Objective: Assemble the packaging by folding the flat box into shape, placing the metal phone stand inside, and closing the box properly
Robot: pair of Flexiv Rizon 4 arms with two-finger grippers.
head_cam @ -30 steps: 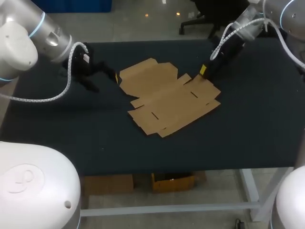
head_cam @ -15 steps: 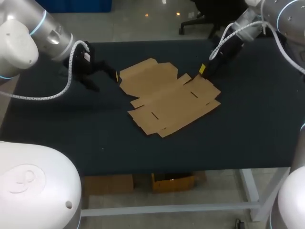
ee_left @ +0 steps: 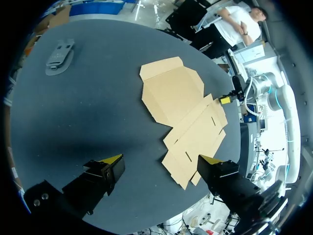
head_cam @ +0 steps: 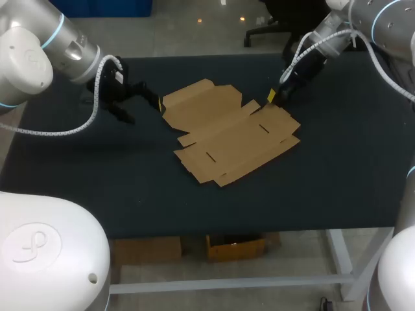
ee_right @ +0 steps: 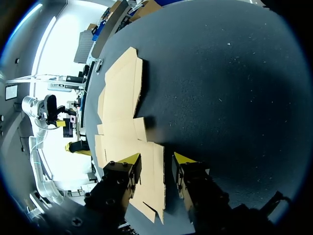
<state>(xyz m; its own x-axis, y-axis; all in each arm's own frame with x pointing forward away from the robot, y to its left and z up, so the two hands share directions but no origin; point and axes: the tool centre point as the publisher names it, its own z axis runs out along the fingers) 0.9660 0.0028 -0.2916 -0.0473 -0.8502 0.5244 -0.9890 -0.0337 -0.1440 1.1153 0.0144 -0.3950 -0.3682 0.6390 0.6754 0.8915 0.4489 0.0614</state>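
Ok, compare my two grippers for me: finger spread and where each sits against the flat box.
Spread: the left gripper's fingers stand wide apart; the right gripper's fingers leave only a narrow gap.
Place: the left gripper sits at the flat box's left end, the right gripper at its far right edge, with one finger over the cardboard.
Shared: both are open, and neither holds the box.

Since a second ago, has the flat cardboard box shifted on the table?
No. The flat box lies where it did, its corners unchanged against the front edge of the table, with the right gripper by its far flap.
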